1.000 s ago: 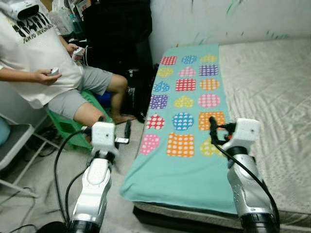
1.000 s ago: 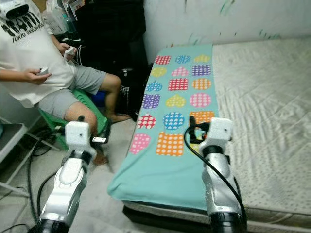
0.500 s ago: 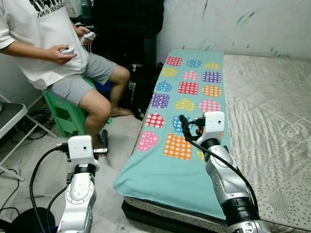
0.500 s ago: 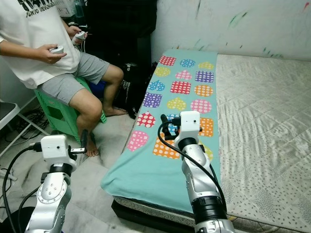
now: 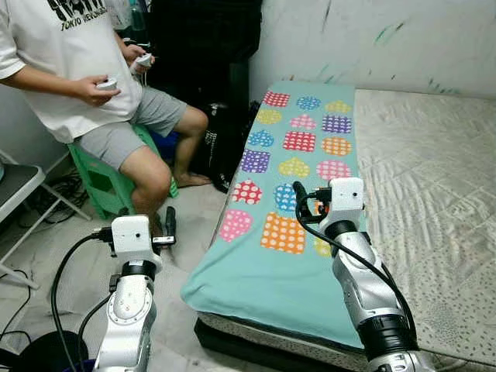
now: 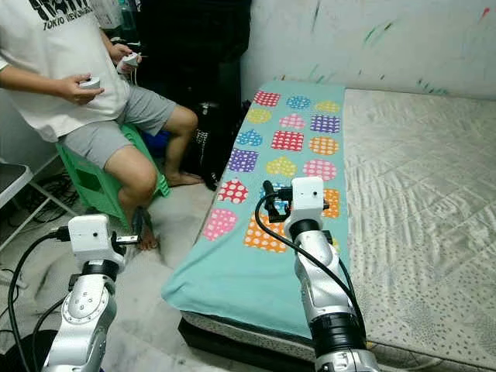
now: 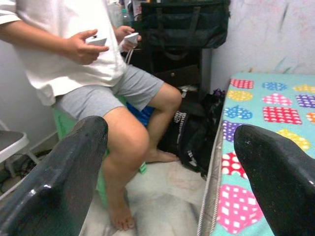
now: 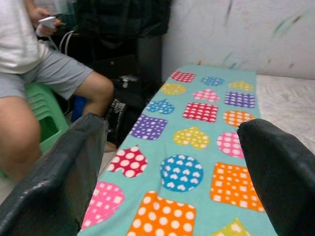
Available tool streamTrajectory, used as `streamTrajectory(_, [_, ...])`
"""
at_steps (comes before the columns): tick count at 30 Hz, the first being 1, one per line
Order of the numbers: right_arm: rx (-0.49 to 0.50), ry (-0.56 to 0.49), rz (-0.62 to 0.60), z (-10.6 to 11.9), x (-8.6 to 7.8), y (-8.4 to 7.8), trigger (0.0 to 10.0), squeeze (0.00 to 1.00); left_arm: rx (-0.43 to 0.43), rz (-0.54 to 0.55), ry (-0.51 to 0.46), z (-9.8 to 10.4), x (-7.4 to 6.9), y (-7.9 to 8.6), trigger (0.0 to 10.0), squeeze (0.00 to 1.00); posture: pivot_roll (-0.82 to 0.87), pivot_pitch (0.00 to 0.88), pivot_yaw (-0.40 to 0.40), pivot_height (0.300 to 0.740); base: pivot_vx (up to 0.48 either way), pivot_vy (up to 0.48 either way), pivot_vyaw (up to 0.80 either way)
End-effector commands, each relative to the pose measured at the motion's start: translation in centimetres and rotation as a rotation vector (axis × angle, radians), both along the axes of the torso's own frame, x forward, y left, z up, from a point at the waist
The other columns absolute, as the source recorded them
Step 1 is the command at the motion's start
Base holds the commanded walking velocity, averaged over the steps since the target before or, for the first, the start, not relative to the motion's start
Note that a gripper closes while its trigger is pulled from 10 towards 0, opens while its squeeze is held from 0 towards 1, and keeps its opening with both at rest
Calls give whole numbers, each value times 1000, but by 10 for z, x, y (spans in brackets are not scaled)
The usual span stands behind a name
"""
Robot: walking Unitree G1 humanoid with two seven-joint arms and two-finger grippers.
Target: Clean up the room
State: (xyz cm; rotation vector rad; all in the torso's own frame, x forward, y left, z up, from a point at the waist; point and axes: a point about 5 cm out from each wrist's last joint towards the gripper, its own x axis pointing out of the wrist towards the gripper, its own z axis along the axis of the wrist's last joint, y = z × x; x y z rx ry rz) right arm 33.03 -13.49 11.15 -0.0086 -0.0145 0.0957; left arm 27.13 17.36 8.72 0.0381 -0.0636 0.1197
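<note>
A teal blanket (image 5: 267, 271) printed with colourful dotted shapes lies along the left edge of a bare grey mattress (image 5: 434, 155), its end hanging over the corner. My right gripper (image 5: 297, 203) is raised over the blanket's near half, open, with nothing between its fingers (image 8: 54, 182). My left gripper (image 5: 169, 225) is held over the floor beside the bed, also open and empty, its fingers (image 7: 54, 182) wide apart and pointing at a seated person's legs.
A person (image 5: 85, 85) sits on a green stool (image 5: 101, 182) at the left, holding two controllers. A black bag (image 5: 221, 143) leans between the stool and the bed. A folding chair (image 5: 15, 186) and cables (image 5: 62, 194) stand at the far left.
The whole picture has shifted since a second ago, so the camera moved and shows more floor. Both arms have moved too, still raised with open fingers.
</note>
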Motion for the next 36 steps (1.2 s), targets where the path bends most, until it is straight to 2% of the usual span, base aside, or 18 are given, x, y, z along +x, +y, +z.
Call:
streamTrajectory(1, [17,-6,-13,1,0,-1,10000,0,6,-6,-7,4,3,1,10000,0,-145,0,88,740,0,0,0])
streamTrajectory(15, [33,61,-66,-10,-5,-12,10000,0,-53,-65,-22,10,5,-8,10000,0,-162,0,98,740,0,0,0])
streamTrajectory(19, [-60,23,-64,-9,-9,-14,10000,0,-54,-76,-37,11,1,-7,10000,0,-163,0,97,740,0,0,0])
streamTrajectory(20, [10,24,-55,-8,-12,-14,10000,0,-52,-74,-35,10,-1,-6,10000,0,-163,0,97,740,0,0,0])
streamTrajectory(22, [20,21,-57,-8,-13,-14,10000,0,-50,-72,-32,9,-2,-5,10000,0,-163,0,97,740,0,0,0])
streamTrajectory(25, [-34,5,-67,-7,-17,-19,10000,0,-29,-66,-17,6,-5,-3,10000,0,-169,0,95,740,0,0,0])
streamTrajectory(29, [-42,35,-88,-12,-20,-24,10000,0,-28,-80,-6,4,-6,-4,10000,0,-169,0,95,740,0,0,0])
streamTrajectory(36, [-29,28,-63,-11,-22,-22,10000,0,-34,-99,-11,6,-5,-9,10000,0,-171,0,97,740,0,0,0])
